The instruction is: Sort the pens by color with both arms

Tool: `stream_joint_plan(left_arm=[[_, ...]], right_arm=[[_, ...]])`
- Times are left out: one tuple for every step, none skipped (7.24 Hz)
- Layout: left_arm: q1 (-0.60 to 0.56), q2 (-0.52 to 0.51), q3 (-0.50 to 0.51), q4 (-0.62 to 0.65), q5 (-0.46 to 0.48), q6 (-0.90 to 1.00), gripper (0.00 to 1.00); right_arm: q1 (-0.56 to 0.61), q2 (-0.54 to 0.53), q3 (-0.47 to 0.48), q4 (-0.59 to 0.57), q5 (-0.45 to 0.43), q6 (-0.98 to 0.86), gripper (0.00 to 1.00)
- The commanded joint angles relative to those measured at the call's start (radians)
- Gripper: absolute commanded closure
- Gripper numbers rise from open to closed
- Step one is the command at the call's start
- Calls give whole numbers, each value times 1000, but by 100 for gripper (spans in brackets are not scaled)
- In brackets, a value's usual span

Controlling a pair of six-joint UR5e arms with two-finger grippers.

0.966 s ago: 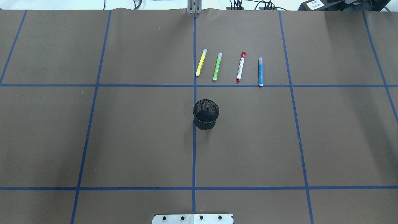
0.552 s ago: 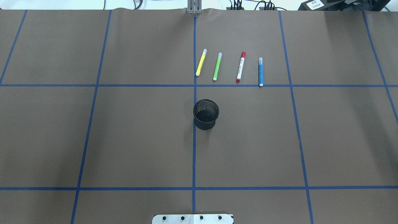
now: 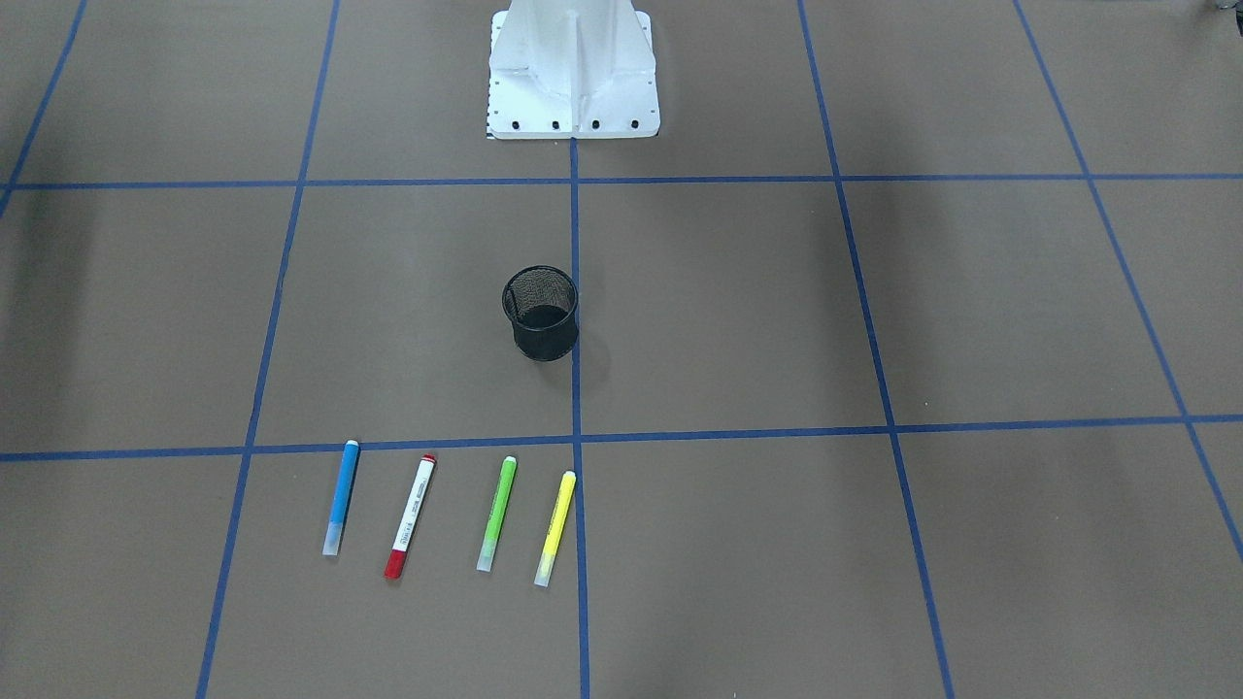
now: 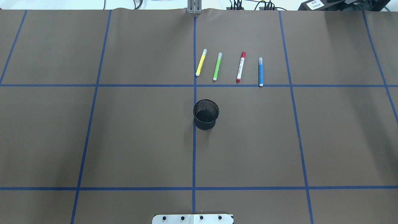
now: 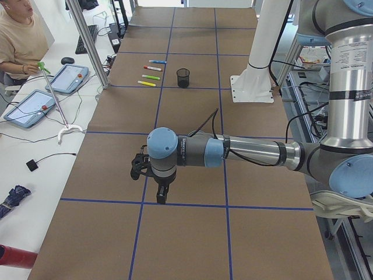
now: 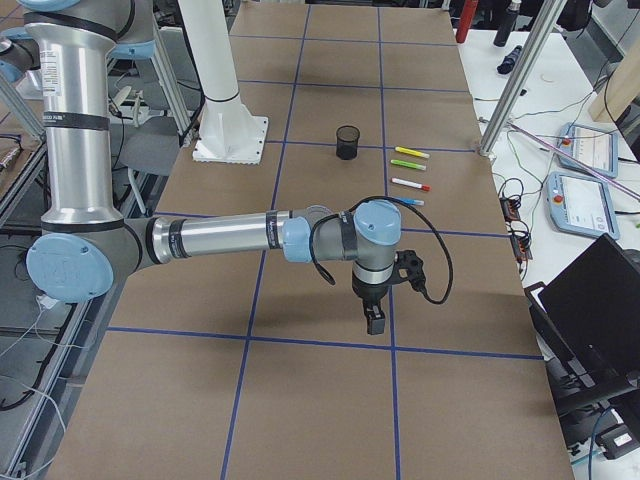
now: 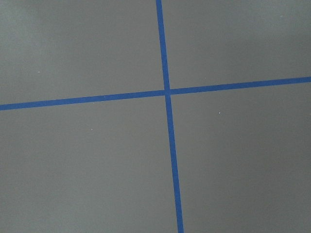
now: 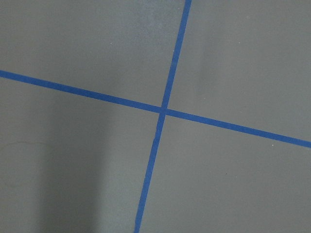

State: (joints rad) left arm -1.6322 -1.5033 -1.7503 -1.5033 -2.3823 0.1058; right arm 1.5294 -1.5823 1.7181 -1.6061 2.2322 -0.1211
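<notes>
My right pincer [image 6: 374, 318] and left pincer [image 5: 156, 188] hover wide of the counter [image 4: 140, 140]; grip state: both empty; open or closed, cannot tell. Four slim pens [image 4: 229, 67] lie parallel, axes six-to-twelve, at one o'clock of the black mesh cup [image 4: 205, 114], nearer my right.

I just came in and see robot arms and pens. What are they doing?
Nothing is being held yet. Four slim pens lie side by side on the brown table: a yellow pen, a green pen, a white pen with red ends and a blue pen. A black mesh cup stands upright nearby. The left gripper and right gripper hover far from the pens.
</notes>
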Motion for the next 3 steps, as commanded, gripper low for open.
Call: stream_joint_plan(left_arm=[[0,0,0,0,0,0,0],[0,0,0,0,0,0,0],[0,0,2,0,0,0,0]], right_arm=[[0,1,2,0,0,1,0],[0,2,5,0,0,1,0],[0,2,8,0,0,1,0]])
